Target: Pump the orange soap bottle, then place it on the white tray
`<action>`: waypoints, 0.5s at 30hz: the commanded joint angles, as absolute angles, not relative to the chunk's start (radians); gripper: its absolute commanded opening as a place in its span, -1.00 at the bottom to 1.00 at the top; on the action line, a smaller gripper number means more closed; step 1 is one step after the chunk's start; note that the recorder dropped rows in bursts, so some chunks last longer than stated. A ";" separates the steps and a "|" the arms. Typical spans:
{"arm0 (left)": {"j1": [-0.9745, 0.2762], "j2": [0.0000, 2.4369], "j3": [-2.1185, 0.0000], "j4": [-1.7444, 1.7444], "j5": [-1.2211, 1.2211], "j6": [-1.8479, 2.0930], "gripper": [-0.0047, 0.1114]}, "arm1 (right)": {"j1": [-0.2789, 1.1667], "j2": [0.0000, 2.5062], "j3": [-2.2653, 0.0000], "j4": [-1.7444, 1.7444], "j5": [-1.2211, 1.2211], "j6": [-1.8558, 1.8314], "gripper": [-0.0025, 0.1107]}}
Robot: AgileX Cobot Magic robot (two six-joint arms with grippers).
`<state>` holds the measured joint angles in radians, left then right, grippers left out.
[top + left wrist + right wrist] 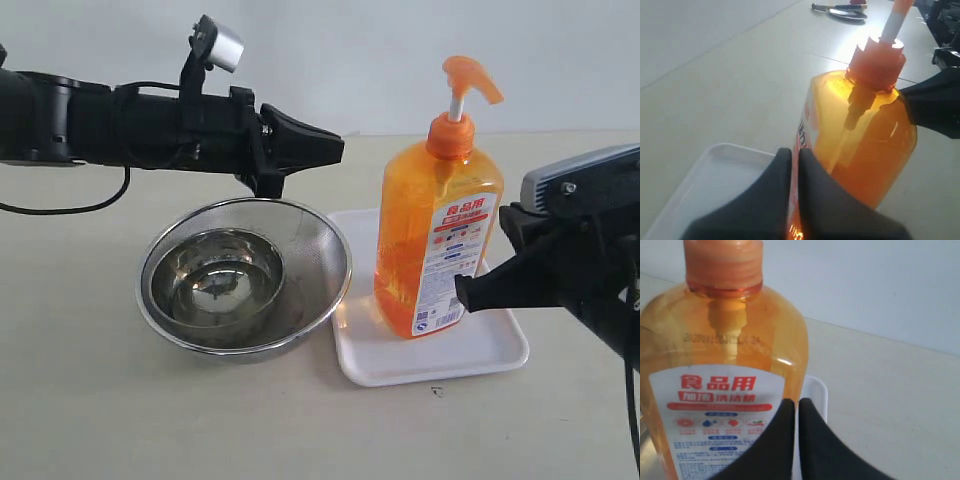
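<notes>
The orange soap bottle (437,235) stands upright on the white tray (480,355), right of centre in the exterior view, with its long axis vertical and the pump on top. The right jaws are fully closed and hold nothing. They point at its lower side from the right and are the nearer ones. The left jaws, also closed and empty, hang above the steel bowl (320,250) at upper left.

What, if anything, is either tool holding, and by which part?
Nothing is held. The left tool and right tool are both shut empty; the orange soap bottle stands on the white tray.
</notes>
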<state>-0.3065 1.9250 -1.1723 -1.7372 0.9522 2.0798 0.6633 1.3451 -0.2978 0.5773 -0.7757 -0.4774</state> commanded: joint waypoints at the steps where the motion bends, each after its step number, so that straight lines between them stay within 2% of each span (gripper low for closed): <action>1: -0.314 1.968 -1.215 -1.744 1.006 2.071 -0.84 | 0.657 1.350 -0.302 0.566 -0.786 -0.457 -0.96; 15: -0.404 2.051 -1.321 -1.744 0.913 2.075 -0.84 | 0.657 1.350 -0.302 0.556 -0.763 -0.451 -0.96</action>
<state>-0.3977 2.0491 -1.3125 -1.7372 0.9332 2.0779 0.6633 1.3472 -0.2978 0.5668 -0.7618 -0.4558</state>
